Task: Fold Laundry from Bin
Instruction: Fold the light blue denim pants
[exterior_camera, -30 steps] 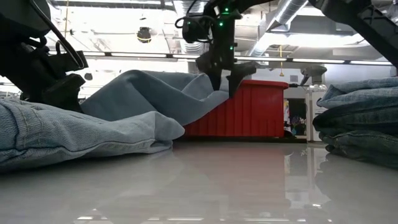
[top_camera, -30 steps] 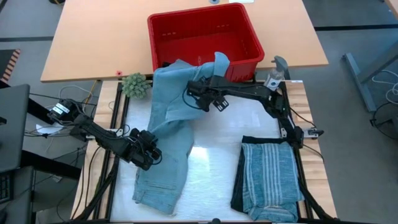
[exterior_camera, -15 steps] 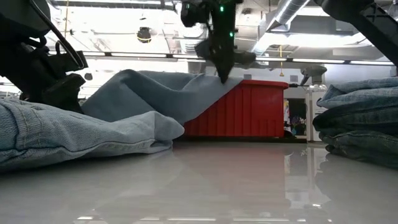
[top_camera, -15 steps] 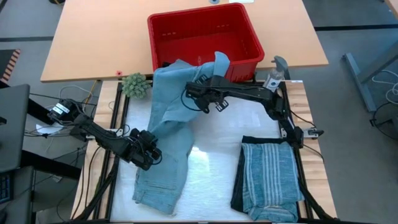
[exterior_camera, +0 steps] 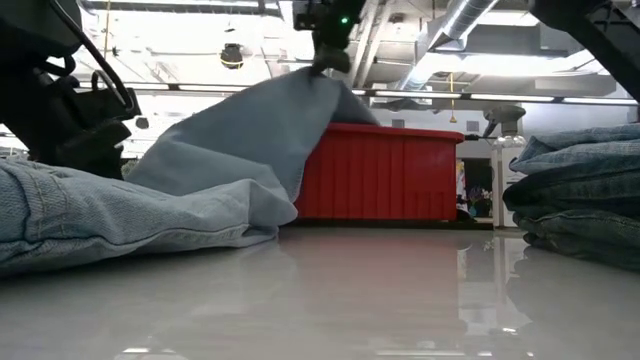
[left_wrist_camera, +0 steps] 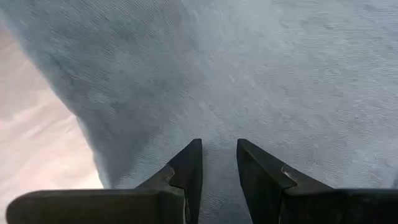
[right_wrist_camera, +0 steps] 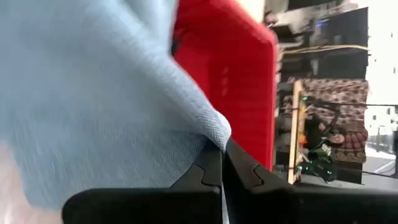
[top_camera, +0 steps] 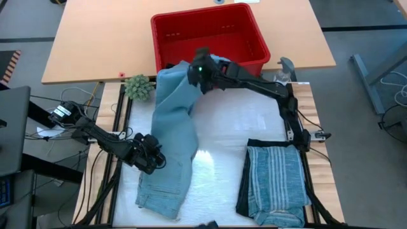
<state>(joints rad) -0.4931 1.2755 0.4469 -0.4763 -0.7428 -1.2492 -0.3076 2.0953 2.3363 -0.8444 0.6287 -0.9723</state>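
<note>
A light blue denim-like garment [top_camera: 170, 137] lies lengthwise down the left half of the white table, its near end [top_camera: 159, 197] flat on the top. Its far end rises to a peak [exterior_camera: 300, 100] in front of the red bin [top_camera: 210, 35]. My right gripper [top_camera: 200, 71] is shut on that peak, raised above the bin's near wall. My left gripper [top_camera: 151, 159] sits low at the garment's left edge, its fingers [left_wrist_camera: 193, 165] nearly together on the cloth. A folded blue-grey striped shirt [top_camera: 275, 181] lies on dark cloth at the near right. My left gripper pinches the garment's cloth [left_wrist_camera: 219, 149] between its two fingers, slanting down from the table's left side. One layer or several, I cannot tell. The cloth there rests on the table. My right gripper pinches a rounded fold or edge at the garment's far end [right_wrist_camera: 214, 134], only at the fingertips. That end is lifted clear, and the cloth slopes down from it [exterior_camera: 230, 150] to the table.
A small green plant [top_camera: 137, 86] stands at the table's far left corner, beside the bin. The bin's near wall [exterior_camera: 400, 175] stands just behind the lifted cloth. Bare white table top [top_camera: 235, 133] lies between the garment and the folded stack.
My right gripper has shut on the garment's far end, then risen and gone a little toward the bin, tipping up toward level. The cloth there has been drawn up from a low mound into a tall peak; the near part has stayed flat.
</note>
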